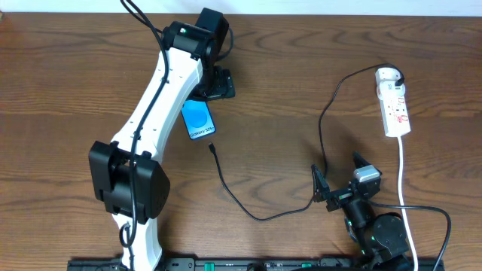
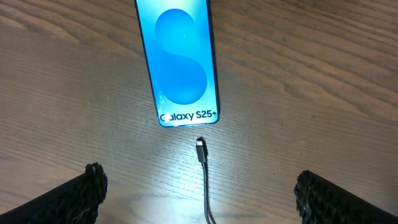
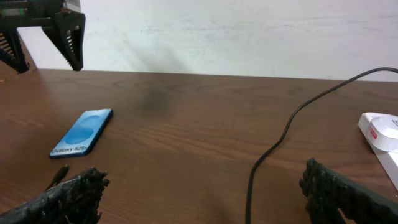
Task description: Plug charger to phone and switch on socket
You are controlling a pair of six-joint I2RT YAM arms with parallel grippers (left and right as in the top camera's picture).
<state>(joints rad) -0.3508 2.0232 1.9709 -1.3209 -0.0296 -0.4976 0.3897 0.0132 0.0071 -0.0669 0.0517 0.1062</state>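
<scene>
From overhead, found nothing of the task done. Caught the slim rectangular smartphone with a glossy bright blue screen and black edge [image 1: 199, 120] flat on the dark wood-grain surface [image 1: 301, 68], partly under the white left arm [image 1: 162, 90]. Noted the small connector tip of the long thin black charger cable [image 1: 256, 218] just short of its lower end, unplugged. Spotted the elongated white plastic power strip with red marks [image 1: 395, 105] well apart at the right, switch position too small to tell. Caught the right pincer [image 1: 337, 170] released near the front edge, grasping nothing.

From the left wrist, saw the ribbed black left pincer [image 2: 199, 186] spread wide and empty over the connector, tip and phone apart.

From the right wrist, made out matte grain, phone at left, rounded white strip end at right, cable curving between.
</scene>
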